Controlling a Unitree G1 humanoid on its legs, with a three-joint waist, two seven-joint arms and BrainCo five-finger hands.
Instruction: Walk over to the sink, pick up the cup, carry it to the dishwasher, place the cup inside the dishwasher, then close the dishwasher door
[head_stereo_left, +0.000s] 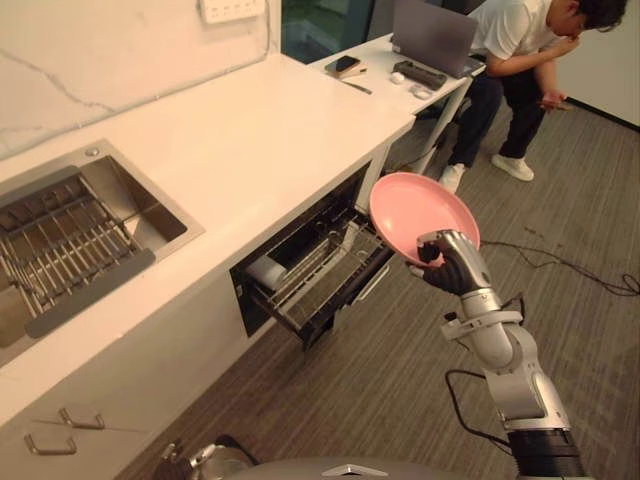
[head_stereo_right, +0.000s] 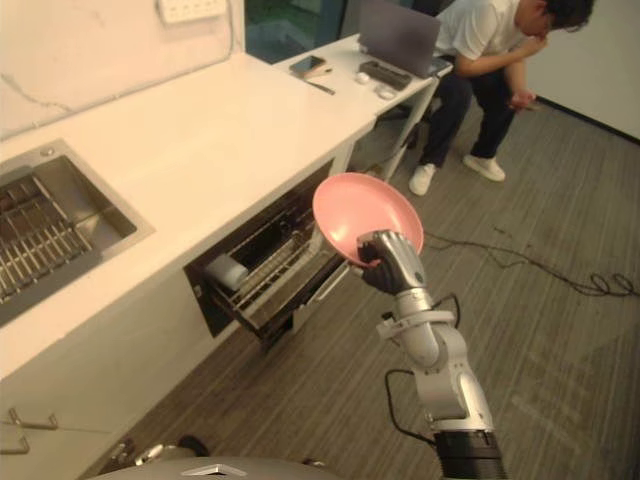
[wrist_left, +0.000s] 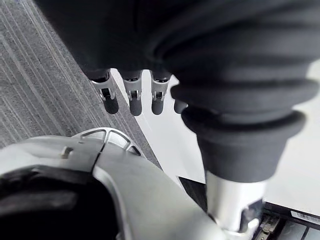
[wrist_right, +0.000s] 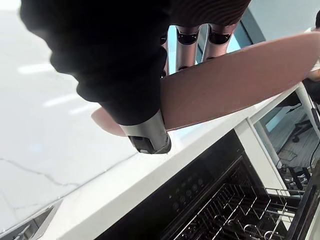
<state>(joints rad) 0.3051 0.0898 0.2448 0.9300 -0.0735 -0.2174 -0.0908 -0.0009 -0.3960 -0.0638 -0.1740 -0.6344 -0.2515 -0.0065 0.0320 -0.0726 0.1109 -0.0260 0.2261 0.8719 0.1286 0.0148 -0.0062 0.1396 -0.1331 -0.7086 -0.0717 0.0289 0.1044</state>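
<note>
My right hand (head_stereo_left: 452, 266) is shut on the rim of a pink plate (head_stereo_left: 415, 210), held tilted in the air just right of the open dishwasher. In the right wrist view the plate (wrist_right: 240, 85) passes between the thumb (wrist_right: 145, 136) and the fingers. The dishwasher's wire rack (head_stereo_left: 325, 272) is pulled out under the white counter, and a pale cup-like item (head_stereo_left: 268, 272) lies at its left end. The steel sink (head_stereo_left: 150, 215) with a wire rack inside is set in the counter at the far left. My left hand (wrist_left: 132, 95) hangs over the carpet with relaxed fingers, holding nothing.
A person (head_stereo_left: 510, 50) sits at a desk with a laptop (head_stereo_left: 432, 35) and small items at the far end of the counter (head_stereo_left: 240, 130). Carpeted floor lies to the right of the dishwasher. Cabinet handles (head_stereo_left: 70, 420) show at the lower left.
</note>
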